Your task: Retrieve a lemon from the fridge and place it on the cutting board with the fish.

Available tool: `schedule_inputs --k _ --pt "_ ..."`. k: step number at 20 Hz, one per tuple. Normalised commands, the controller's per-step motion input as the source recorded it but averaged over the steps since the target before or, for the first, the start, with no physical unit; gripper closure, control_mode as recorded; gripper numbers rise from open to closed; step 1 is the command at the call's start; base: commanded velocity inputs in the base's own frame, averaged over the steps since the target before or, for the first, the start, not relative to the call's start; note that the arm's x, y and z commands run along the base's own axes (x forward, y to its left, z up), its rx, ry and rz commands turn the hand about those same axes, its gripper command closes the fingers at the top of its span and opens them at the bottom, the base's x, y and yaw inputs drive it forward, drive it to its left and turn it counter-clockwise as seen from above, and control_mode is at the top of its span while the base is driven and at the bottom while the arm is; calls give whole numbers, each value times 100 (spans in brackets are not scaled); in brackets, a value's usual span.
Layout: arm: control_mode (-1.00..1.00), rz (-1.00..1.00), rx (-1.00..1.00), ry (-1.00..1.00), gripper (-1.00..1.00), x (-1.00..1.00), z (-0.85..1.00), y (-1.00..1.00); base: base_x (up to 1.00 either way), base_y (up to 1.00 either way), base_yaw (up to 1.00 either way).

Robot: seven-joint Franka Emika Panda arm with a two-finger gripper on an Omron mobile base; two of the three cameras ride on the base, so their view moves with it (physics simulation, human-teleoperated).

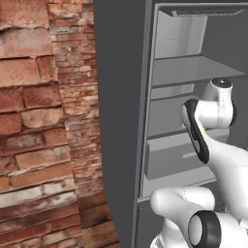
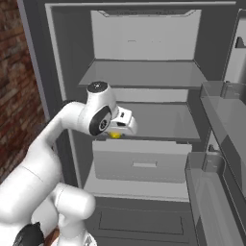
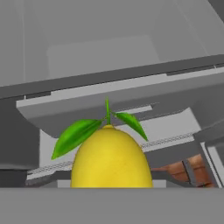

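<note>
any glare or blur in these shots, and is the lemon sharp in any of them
Hand view: the lemon is large, sharp and evenly lit, with no glare. Right base view: it is a tiny yellow patch under the hand, too small for detail. Left base view: the fridge interior is flat, soft grey with faint shading.

No text, label, brand, number or sign can be read anywhere in these pictures.
</note>
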Motion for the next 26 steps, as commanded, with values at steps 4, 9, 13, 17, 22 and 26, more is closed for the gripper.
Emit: schedule_inputs --k 4,9,13,17,22,26 --pt "-100 -4 5 2 100 -98 72 53 0 0 0" --pt "-100 -2 12 3 100 -77 35 61 0 0 0" --pt "-100 -1 12 4 100 -75 16 64 0 0 0" --pt "-100 0 2 8 100 -52 1 56 0 0 0" --pt "-100 4 0 9 100 -6 0 27 0 0 0" --pt "-100 0 0 1 100 -2 0 14 0 0 0"
